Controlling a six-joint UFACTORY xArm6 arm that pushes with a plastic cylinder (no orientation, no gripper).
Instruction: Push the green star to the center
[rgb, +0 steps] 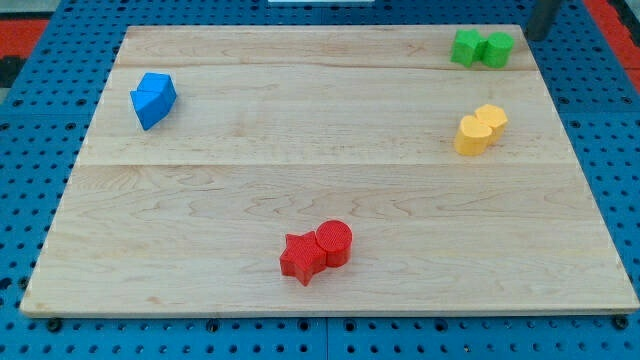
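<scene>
My rod (545, 18) is cut off by the view's top at the right corner, its tip visible just beyond the board, clear of the blocks. The green star (465, 47) sits near the board's (300, 130) top-right edge, touching a green block (497, 49). The wide middle lies open between blue (152, 100), yellow (481, 130) and red (316, 252) blocks.

The surface (330, 150) is a pale wooden board of joined planks, resting on a blue perforated base (40, 330). Directly on the board lie four groups of blocks. Top right corner: a green star (465, 47) touching a green cylinder-like block (497, 49). Right side, below the green pair: two yellow blocks (481, 129) in contact. Bottom centre: a red star (303, 257) touching a red cylinder (335, 242). Upper left: blue blocks (153, 99), shapes unclear.
</scene>
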